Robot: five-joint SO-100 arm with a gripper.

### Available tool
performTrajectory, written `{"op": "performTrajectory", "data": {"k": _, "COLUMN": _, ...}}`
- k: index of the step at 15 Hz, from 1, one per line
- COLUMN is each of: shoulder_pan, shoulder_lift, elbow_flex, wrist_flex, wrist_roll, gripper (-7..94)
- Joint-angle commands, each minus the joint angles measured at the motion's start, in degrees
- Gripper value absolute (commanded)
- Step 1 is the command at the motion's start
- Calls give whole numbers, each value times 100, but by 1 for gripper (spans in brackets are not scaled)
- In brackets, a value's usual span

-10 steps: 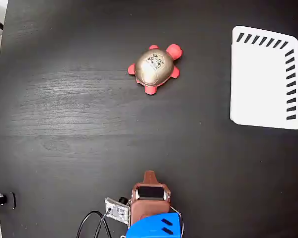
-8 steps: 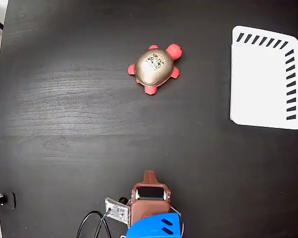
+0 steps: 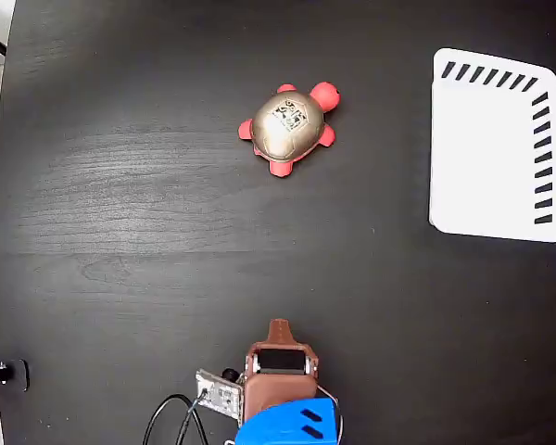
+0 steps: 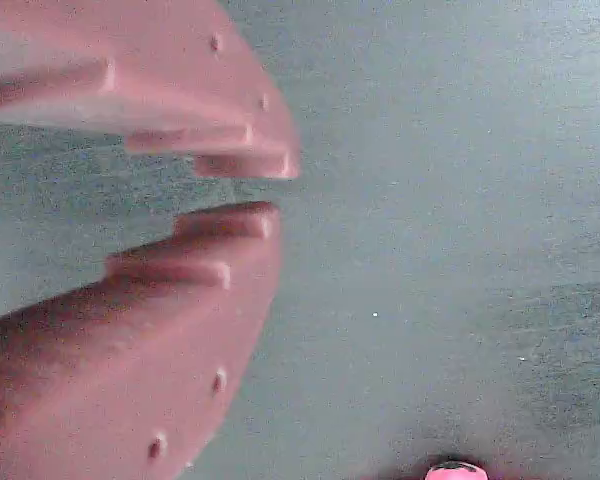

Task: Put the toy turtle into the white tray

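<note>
Gripper [image 4: 270,185], nearly closed and empty, should open wide, reach ahead, and straddle toy turtle [image 3: 290,125] across its shell.

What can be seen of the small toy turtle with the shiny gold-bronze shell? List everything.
The small toy turtle with the shiny gold-bronze shell sits upright on the black wood-grain table, shell up. The domed shell looks like glossy plastic and carries dark markings near its top. A red-pink head points to the upper right in the fixed view, with red-pink legs poking out around the shell. Nothing but the table touches it. It lies well left of the white tray.
</note>
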Motion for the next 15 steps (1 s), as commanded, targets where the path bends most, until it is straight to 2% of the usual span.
{"op": "performTrajectory", "data": {"k": 1, "shoulder_pan": -132, "shoulder_lift": 431, "elbow_flex": -53, "wrist_flex": 62, "wrist_roll": 70, "gripper": 0}}
{"op": "performTrajectory", "data": {"k": 9, "shoulder_pan": -185, "shoulder_lift": 281, "elbow_flex": -53, "wrist_flex": -26, "wrist_roll": 35, "gripper": 0}}
{"op": "performTrajectory", "data": {"k": 12, "shoulder_pan": -334, "shoulder_lift": -1125, "elbow_flex": -290, "wrist_flex": -1151, "wrist_roll": -290, "gripper": 0}}
{"op": "performTrajectory", "data": {"k": 15, "shoulder_pan": -378, "shoulder_lift": -2936, "elbow_flex": -1415, "wrist_flex": -1459, "wrist_roll": -501, "gripper": 0}}
